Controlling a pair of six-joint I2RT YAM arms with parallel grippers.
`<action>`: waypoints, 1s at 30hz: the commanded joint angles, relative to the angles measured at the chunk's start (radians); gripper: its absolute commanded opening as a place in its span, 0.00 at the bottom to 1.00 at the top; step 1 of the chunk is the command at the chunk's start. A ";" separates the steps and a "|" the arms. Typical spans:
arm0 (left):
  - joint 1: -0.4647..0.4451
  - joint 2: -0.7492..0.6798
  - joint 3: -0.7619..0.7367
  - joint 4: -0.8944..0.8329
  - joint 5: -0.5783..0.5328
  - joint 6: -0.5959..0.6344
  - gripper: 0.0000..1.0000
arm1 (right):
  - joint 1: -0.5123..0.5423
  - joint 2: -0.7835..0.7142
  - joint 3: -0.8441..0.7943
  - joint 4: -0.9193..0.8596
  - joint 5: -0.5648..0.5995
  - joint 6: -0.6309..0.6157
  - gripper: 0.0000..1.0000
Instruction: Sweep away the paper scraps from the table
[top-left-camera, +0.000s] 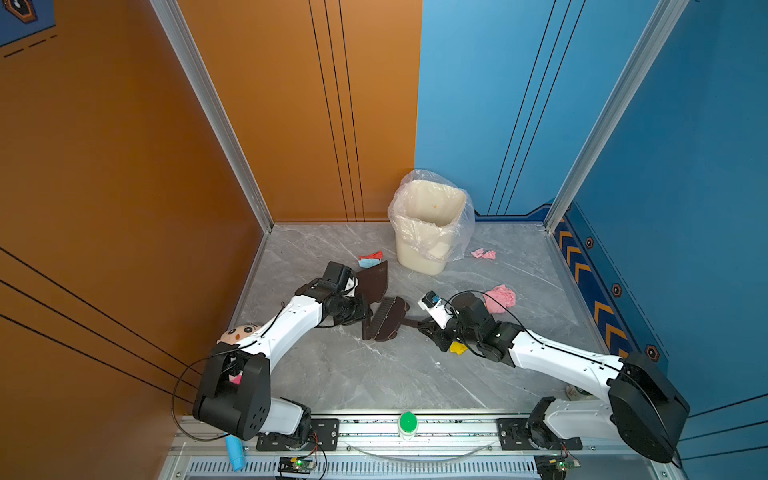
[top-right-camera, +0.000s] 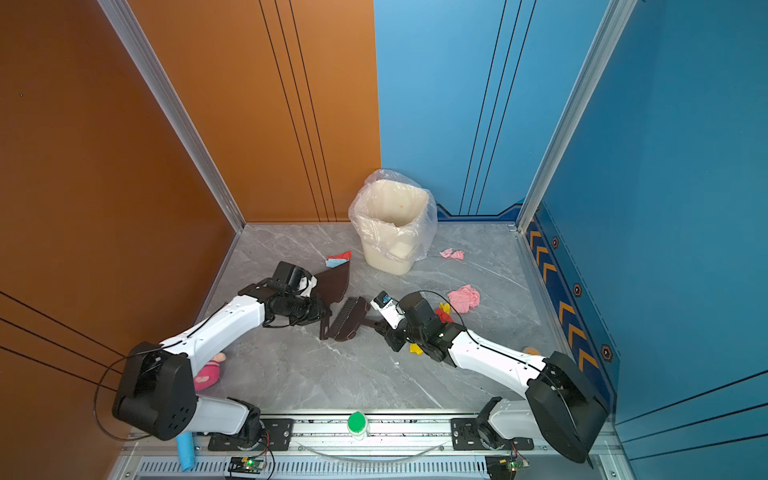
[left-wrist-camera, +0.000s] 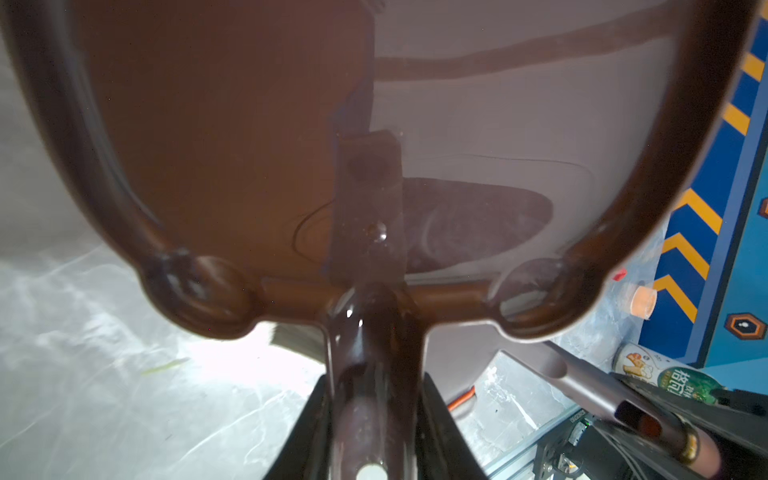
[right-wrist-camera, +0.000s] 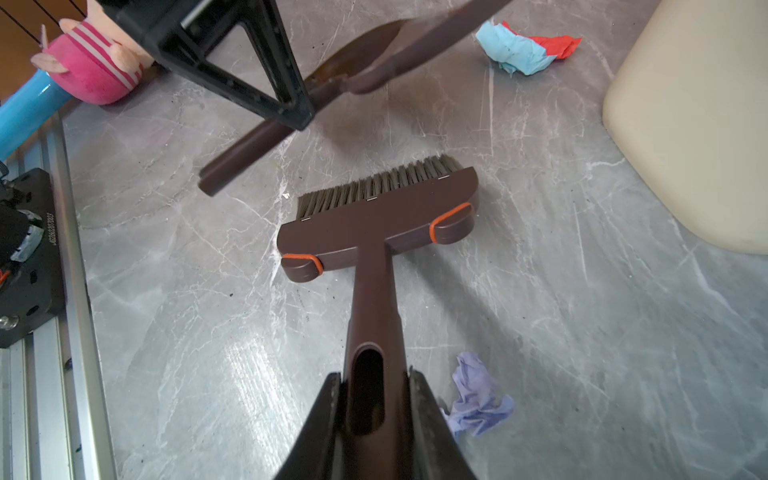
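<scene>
The flat grey marble-patterned table with pale veins was hard, smooth and glossy; loose paper was judged likely to slide on it readily. At its far edge stood a cream plastic waste bin, rigid, square-mouthed and lined with a thin clear bag.

The dark brown plastic dustpan was stiff, with a raised curved rim. The left gripper was clamped around its handle, and the pan looked lifted and tilted on edge. The dark brown hand brush had a rigid T-shaped head, 2 orange-edged end caps and 1 row of short, springy grey-brown bristles. The right gripper was closed on its slotted handle, with the head just beside the dustpan.

The paper scraps were crumpled, very light and soft; judged better pushed by bristles than pinched. They lay scattered:
- 1 large pink scrap right of centre.
- 1 red and light blue scrap just beyond the dustpan, near the bin.
- 1 lilac scrap just beside the right gripper.
- 1 small pink scrap right of the bin.
- 1 yellow scrap under the right wrist.

A pink-striped plush doll lay at the table's near left.
</scene>
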 joint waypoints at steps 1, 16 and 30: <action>0.026 -0.036 -0.030 -0.076 -0.061 0.042 0.00 | -0.013 -0.043 0.066 -0.048 0.019 -0.029 0.00; 0.119 -0.125 -0.132 -0.165 -0.215 0.054 0.00 | -0.027 0.204 0.352 0.026 0.166 0.093 0.00; 0.179 -0.182 -0.190 -0.167 -0.200 0.079 0.00 | -0.004 0.484 0.579 0.147 0.311 0.214 0.00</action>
